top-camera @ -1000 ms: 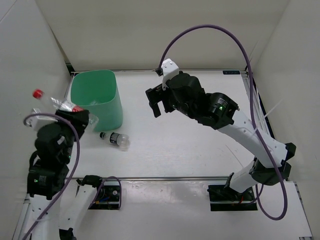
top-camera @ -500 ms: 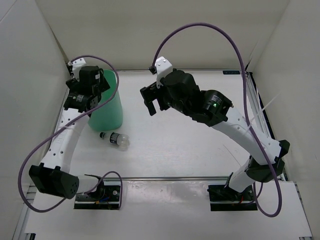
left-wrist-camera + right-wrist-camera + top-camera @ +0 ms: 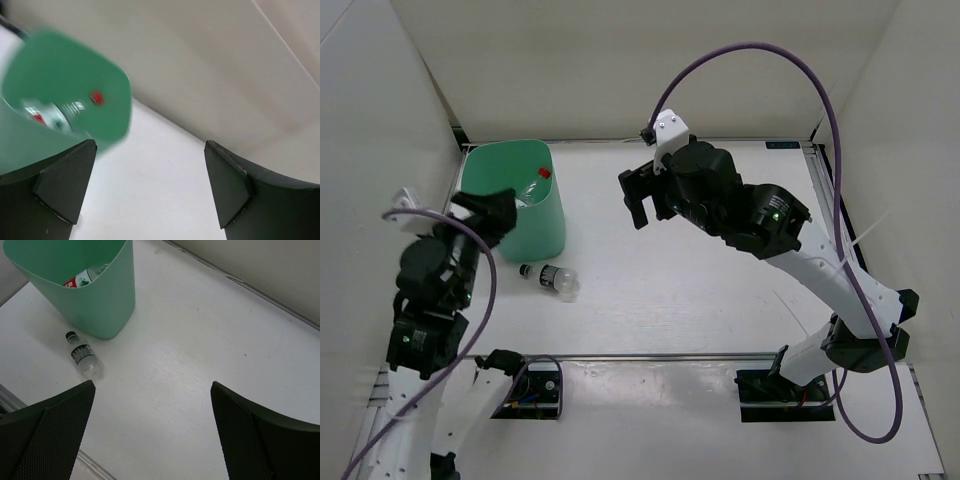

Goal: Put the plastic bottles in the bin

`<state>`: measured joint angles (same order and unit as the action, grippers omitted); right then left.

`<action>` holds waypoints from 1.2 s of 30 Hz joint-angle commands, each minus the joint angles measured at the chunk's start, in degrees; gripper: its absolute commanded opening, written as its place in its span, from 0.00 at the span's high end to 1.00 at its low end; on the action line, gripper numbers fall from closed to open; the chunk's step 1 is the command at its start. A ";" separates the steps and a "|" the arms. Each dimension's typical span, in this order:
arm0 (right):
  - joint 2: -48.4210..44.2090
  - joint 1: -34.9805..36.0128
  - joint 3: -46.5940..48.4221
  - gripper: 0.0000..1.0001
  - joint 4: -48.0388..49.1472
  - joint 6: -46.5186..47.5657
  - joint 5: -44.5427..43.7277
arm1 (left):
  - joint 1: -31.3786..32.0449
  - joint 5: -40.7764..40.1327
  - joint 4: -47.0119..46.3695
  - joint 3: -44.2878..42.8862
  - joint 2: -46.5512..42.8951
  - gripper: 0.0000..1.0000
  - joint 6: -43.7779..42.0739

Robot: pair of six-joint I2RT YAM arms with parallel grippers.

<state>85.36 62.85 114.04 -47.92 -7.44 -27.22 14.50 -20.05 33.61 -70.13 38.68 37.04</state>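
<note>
We are noting a clear red-capped bottle [image 3: 533, 186] lying inside the mint bin [image 3: 545, 228]; a dark-labelled bottle [image 3: 83, 356] is lying just outside its base. The left gripper [image 3: 150, 146], over the bin half a second ago, is now pulled back, spread, empty. The right gripper [image 3: 152, 385] is gaping too.

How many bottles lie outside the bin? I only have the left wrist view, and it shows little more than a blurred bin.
Observer: One. A dark-labelled bottle lies on its side on the table, close beside the near wall of the bin.
Operator: Which way does its cap point?
Observer: Toward the left arm's side of the table, as the top view shows.
Operator: Is the right arm holding anything?
Observer: No. The right end effector is open and empty, hanging over the bare middle of the table.
</note>
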 commanded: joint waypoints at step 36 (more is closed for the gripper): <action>-4.33 -1.15 -8.65 0.00 -1.65 3.31 -2.57 | -4.31 15.83 -15.76 45.26 16.42 0.00 33.72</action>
<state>82.50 62.24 106.02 -50.54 -5.89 -28.60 10.94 -2.83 20.56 -22.44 52.69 72.18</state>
